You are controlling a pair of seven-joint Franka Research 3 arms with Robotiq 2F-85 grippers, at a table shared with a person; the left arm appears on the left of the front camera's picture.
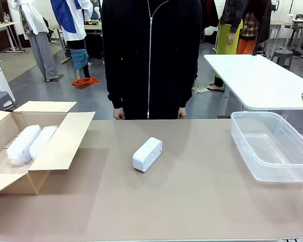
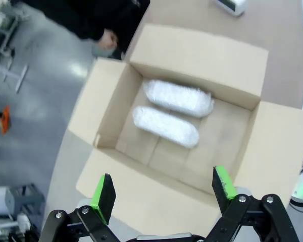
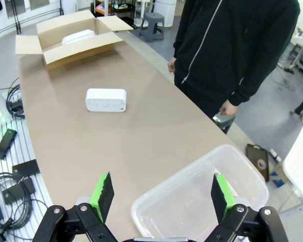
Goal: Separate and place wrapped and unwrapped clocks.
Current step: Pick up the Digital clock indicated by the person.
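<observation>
Cardboard is forming the open brown box (image 1: 65,143) at the left of the tan surface (image 1: 192,201) in the front view, its flaps folded outward. Two wrapped clocks (image 1: 22,146) (image 1: 43,141) are lying side by side inside it, a narrow gap between them, as whitish, bumpy bubble-wrap bundles. The bare clock (image 1: 147,154), a smooth white block with rounded corners, is lying alone near the middle of the surface. A clear plastic tub (image 1: 242,133) is sitting at the right. A person (image 1: 150,55) in a black zip jacket is standing at the far edge.

From the left wrist view, the left gripper (image 2: 162,187) is hanging above the box (image 2: 202,55), its jaws standing spread wide, green pads (image 2: 103,191) apart and gripping nothing. This view is looking down at a slant on the wrapped clocks (image 2: 178,97) (image 2: 165,126), showing their oblong shape and crinkled wrap. The bare clock (image 2: 231,6) is peeking in at the top edge.

From the right wrist view, the right gripper (image 3: 160,194) is hanging over the near rim of the tub (image 3: 232,166), jaws likewise spread and bare. The bare clock (image 3: 106,100) is showing small dots across its long face; any print there is too small to tell. Black cables (image 3: 10,181) are lying on a rail beside the surface.
</observation>
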